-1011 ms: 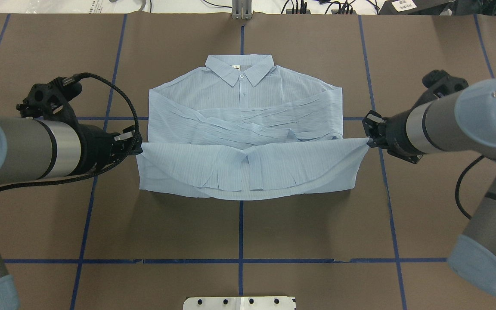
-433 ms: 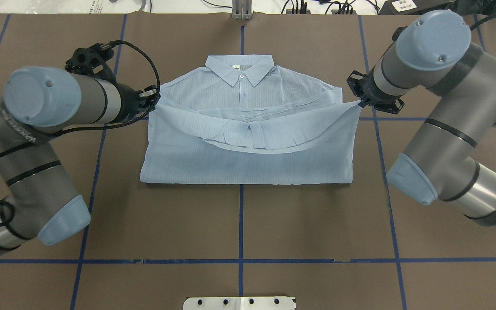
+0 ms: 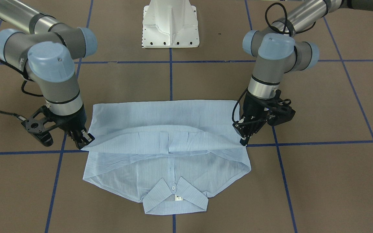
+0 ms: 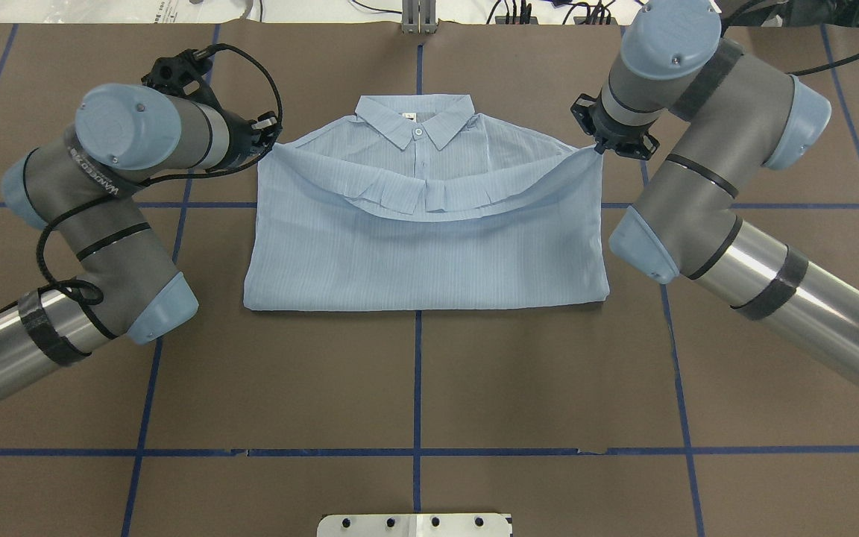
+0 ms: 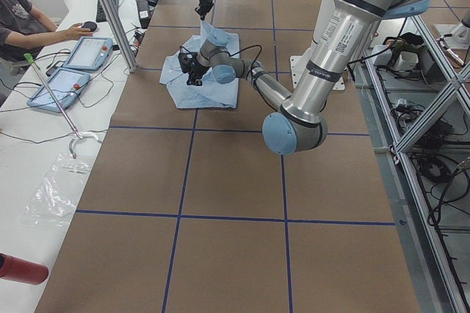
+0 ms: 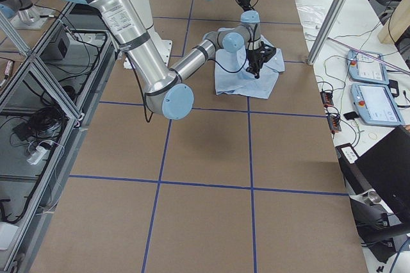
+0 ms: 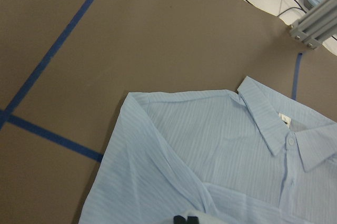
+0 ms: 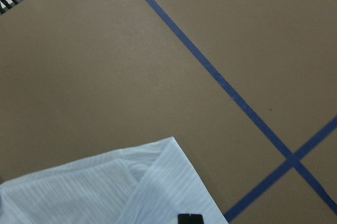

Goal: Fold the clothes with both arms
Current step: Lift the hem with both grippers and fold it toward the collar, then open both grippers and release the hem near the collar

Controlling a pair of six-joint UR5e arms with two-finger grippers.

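two hem corners of the thin pale-blue striped shirt (image 4: 422, 253), half-folded on the brown bench (image 4: 414, 388), sit pinched in the black left tool (image 4: 271, 143) and right tool (image 4: 598, 148). uneven release could skew the sagging hem.

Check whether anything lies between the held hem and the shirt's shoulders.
Nothing visible does. The left tool and right tool pinch the shirt by its hem at the shoulders; only its own fabric lies under the fold, with the collar uncovered beyond it.
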